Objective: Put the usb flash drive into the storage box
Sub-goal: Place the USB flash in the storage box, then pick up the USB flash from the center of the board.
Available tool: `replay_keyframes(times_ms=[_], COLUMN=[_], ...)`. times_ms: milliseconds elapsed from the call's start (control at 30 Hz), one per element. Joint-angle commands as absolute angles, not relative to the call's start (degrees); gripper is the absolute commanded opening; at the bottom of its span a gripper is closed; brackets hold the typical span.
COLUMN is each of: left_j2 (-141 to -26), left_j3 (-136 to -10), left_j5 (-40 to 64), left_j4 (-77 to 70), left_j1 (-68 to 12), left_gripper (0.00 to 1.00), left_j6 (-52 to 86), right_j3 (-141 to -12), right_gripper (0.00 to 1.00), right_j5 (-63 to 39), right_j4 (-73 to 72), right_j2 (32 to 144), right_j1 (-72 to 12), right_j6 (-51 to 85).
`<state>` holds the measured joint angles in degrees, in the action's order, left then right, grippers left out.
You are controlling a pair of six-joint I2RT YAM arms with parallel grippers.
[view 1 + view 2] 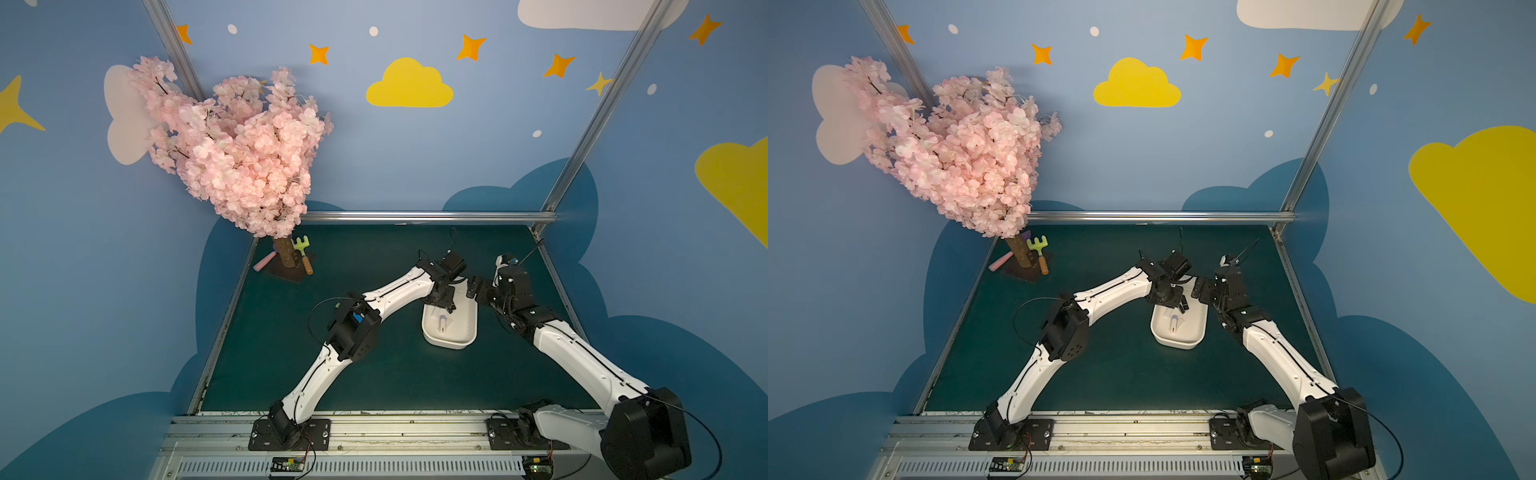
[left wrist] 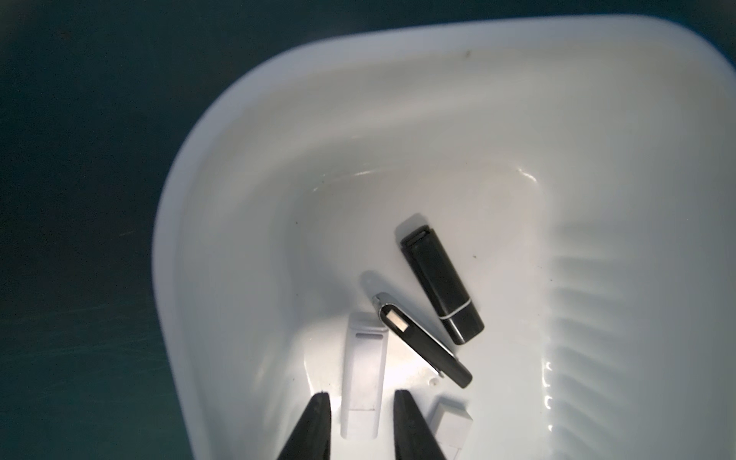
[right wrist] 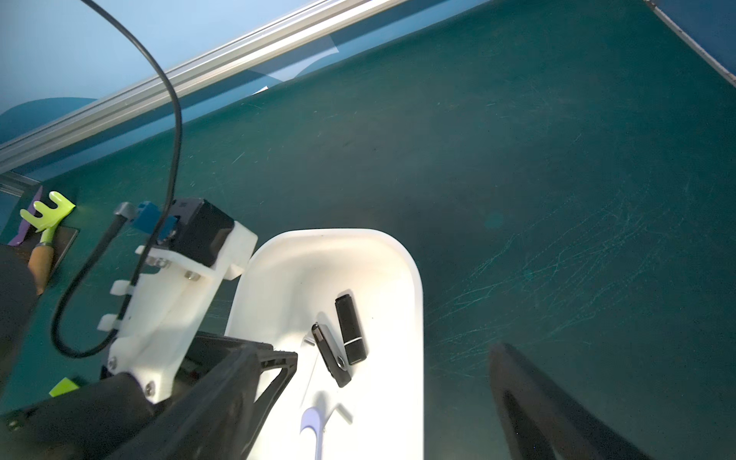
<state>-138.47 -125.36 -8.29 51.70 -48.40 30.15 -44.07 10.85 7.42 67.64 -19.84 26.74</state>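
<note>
Releasing step: judged nearly done.
usb flash drive (image 2: 362, 358): laid inside the storage box (image 2: 239, 159).
left gripper (image 2: 361, 394): parted narrowly around it, nothing gripped.
right gripper (image 1: 472, 287): held wide beside the storage box, empty.
Next: straight lift-out needed, imo.

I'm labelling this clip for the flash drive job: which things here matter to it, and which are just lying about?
Job:
storage box
left gripper, open over the white flash drive in the box
black capped flash drive and black swivel flash drive, also inside
right gripper, open

Lying about:
pink blossom tree
green toy rake
pink stick
</note>
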Motion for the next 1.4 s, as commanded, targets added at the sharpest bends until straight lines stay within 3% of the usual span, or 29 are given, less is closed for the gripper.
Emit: replay_keyframes(times_ms=[0,333,633,933,1367], left_j2=[-128.7,-81.7,-52.1,-41.0,-40.9], left_j3=[-120.9,-75.0,-58.0,-55.1,-53.7], left_j5=[-12.0,-14.0,-16.2,-15.5,-15.2], left_j4=[53.2,43.3,52.4,57.1,55.9], left_j1=[-48.4,-40.8,-32.0,-31.6,-31.6], left_gripper=[0.31,0.40,0.47,0.50,0.51], left_j6=[29.5,31.5,31.9,29.9,29.6], right_j3=[-44.9,-48.2,-66.0,-84.8,-110.3], right_gripper=[0.93,0.89,0.83,0.74,0.68], right_j5=[9.9,-8.6,-11.1,-8.3,-4.2], right_j4=[7.4,4.9,18.1,28.6,42.5], right_j2=[66.7,70.5,89.3,110.1,132.1], right_j1=[-19.7,-21.7,-37.3,-48.5,-54.4], right_j6=[26.7,19.4,12.5,10.1,7.3])
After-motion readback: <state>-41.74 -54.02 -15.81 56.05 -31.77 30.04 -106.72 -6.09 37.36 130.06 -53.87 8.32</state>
